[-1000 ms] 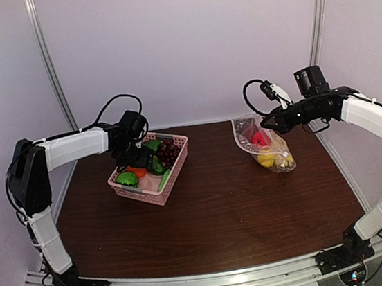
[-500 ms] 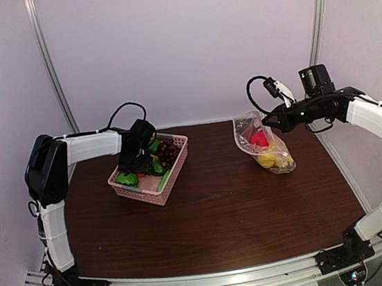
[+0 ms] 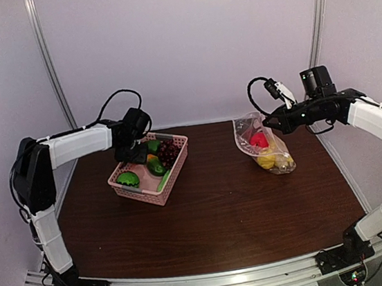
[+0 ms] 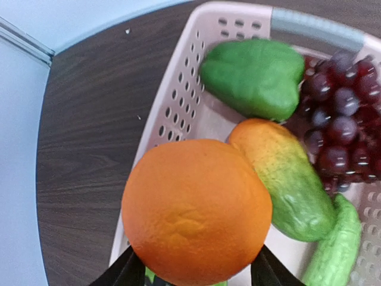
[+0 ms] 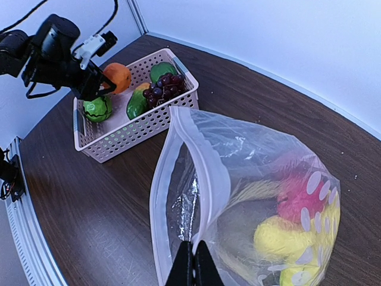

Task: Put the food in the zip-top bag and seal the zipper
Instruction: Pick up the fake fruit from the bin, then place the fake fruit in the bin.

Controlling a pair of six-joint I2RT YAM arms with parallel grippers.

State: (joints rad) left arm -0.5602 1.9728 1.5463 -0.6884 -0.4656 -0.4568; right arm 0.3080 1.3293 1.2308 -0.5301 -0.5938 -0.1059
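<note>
My left gripper (image 3: pixel 135 150) (image 4: pixel 196 271) is shut on an orange (image 4: pixel 196 208) and holds it above the left side of the pink basket (image 4: pixel 178 101); the orange also shows in the right wrist view (image 5: pixel 116 76). In the basket lie a green pepper (image 4: pixel 253 74), dark purple grapes (image 4: pixel 339 119), an orange-green mango (image 4: pixel 286 179) and a green cucumber (image 4: pixel 336 250). My right gripper (image 3: pixel 267 124) (image 5: pixel 193 265) is shut on the mouth edge of the zip-top bag (image 3: pixel 264 144) (image 5: pixel 262 196) and holds it up with the mouth gaping toward the basket. The zipper (image 5: pixel 205 161) is unsealed. A red piece (image 5: pixel 297 193) and yellow pieces (image 5: pixel 286 238) lie inside.
The pink basket (image 3: pixel 151 186) stands at the back left of the brown table (image 3: pixel 221 216), the bag at the back right. White walls and metal posts (image 3: pixel 49 63) enclose the back and sides. The arm bases sit on a rail at the near edge.
My left gripper dipped into the basket and has come up a little with the orange in it. The right gripper and the bag have hardly moved.
</note>
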